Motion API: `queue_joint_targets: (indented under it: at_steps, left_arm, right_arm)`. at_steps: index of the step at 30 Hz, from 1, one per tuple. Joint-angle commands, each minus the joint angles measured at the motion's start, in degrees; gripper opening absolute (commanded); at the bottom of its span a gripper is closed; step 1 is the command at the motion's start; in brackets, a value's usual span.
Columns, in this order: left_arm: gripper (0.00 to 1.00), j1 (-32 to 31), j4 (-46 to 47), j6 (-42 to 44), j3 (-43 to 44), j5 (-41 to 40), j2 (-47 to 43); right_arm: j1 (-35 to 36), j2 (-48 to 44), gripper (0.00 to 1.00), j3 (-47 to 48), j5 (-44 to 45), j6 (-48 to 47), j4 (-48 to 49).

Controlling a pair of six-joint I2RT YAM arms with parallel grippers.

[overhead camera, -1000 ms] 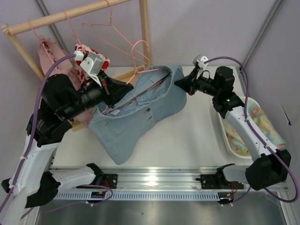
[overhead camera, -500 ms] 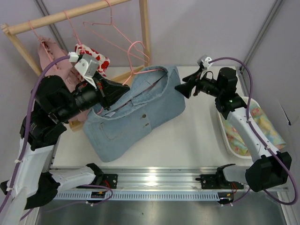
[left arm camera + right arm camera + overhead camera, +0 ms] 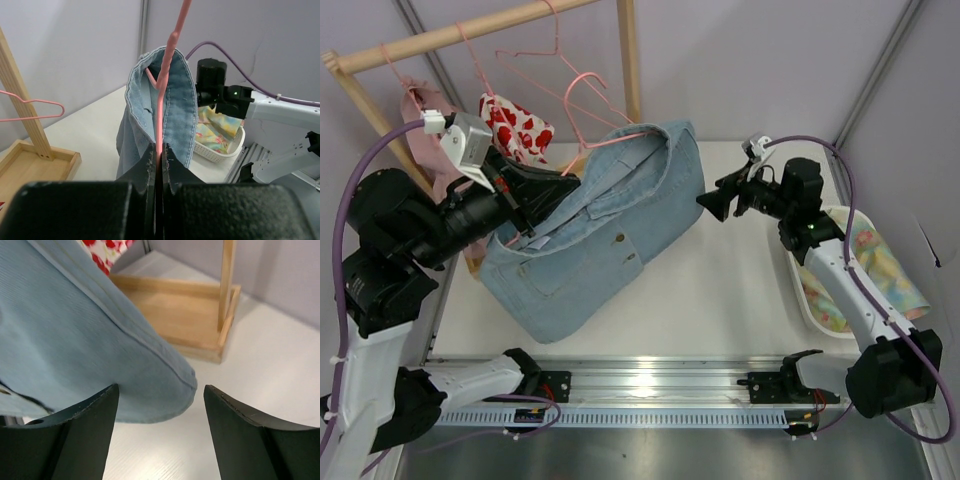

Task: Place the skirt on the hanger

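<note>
The light blue denim skirt (image 3: 600,230) hangs over a thin pink wire hanger (image 3: 605,137), its hem trailing on the table. My left gripper (image 3: 565,182) is shut on the hanger's wire. In the left wrist view the pink hanger (image 3: 165,85) runs up from between the closed fingers of the left gripper (image 3: 159,147), with the skirt's waistband (image 3: 180,115) looped around it. My right gripper (image 3: 705,203) stands open just right of the skirt, apart from it. The right wrist view shows the skirt's edge (image 3: 75,340) beyond the right gripper (image 3: 161,390), nothing between the fingers.
A light wooden rack (image 3: 460,35) stands at the back left with more pink hangers (image 3: 535,55), a white garment with red hearts (image 3: 515,125) and a pale pink dress (image 3: 420,110). Its base tray (image 3: 180,310) sits behind the skirt. A white basket (image 3: 800,290) of patterned cloth lies at the right.
My right gripper has opened, let go of the skirt's waistband and drawn back to the right. The left arm has carried hanger and skirt leftward and a little higher.
</note>
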Motion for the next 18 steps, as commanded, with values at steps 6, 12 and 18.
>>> queue_joint_targets:
  at_steps: [6,12,18]
  left_arm:
    - [0.0,-0.18,5.8,-1.49,3.05,2.84,0.56]
    - [0.0,-0.18,5.88,-2.02,3.4,1.8,0.74]
    - [0.0,-0.18,5.71,-1.94,4.37,0.21,0.3]
  right_arm:
    - [1.1,1.74,0.74,-2.32,-1.02,1.57,6.95]
    - [1.8,4.37,0.0,-1.96,-0.24,-1.07,5.99]
    - [0.49,5.78,0.0,-3.81,11.09,-0.82,0.89]
